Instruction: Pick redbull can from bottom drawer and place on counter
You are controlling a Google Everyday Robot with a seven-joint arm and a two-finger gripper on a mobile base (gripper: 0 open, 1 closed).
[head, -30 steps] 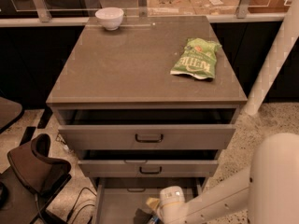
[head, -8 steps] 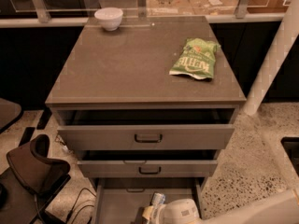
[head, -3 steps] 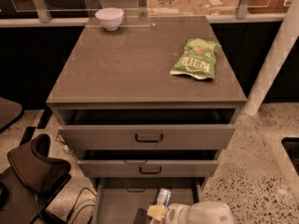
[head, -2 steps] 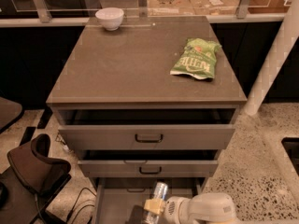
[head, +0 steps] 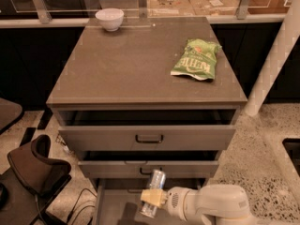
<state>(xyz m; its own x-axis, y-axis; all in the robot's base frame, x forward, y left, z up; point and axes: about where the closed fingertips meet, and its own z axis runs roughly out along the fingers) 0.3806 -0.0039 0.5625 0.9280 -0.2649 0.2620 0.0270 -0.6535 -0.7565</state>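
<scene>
Well, down here, far below the counter's (head: pixel 126 64) front edge, my gripper (head: pixel 151 198) reaches in from the right. My fingers (head: pixel 148 197) are closed around the middle of the redbull can (head: pixel 157 178). The can leans a little, its shiny top rim tipped up toward the counter and its base over the open bottom drawer (head: pixel 115 205), the lowest box beneath the counter.

I judge the can light but slick: thin smooth metal, easy to dent if I squeeze hard, and easy to lose if I squeeze too gently. The mid-body hold seems right, since the round wall is straight there and the weight sits evenly above and below my pads. Full or empty I cannot tell.

Higher, the middle drawer (head: pixel 187 168) and the top drawer (head: pixel 103 137) jut out under the counter's lip, so the lift has to clear them.

On the counter's right side lies a green snack bag (head: pixel 195 60); at its far left corner sits a white bowl (head: pixel 109 18).
</scene>
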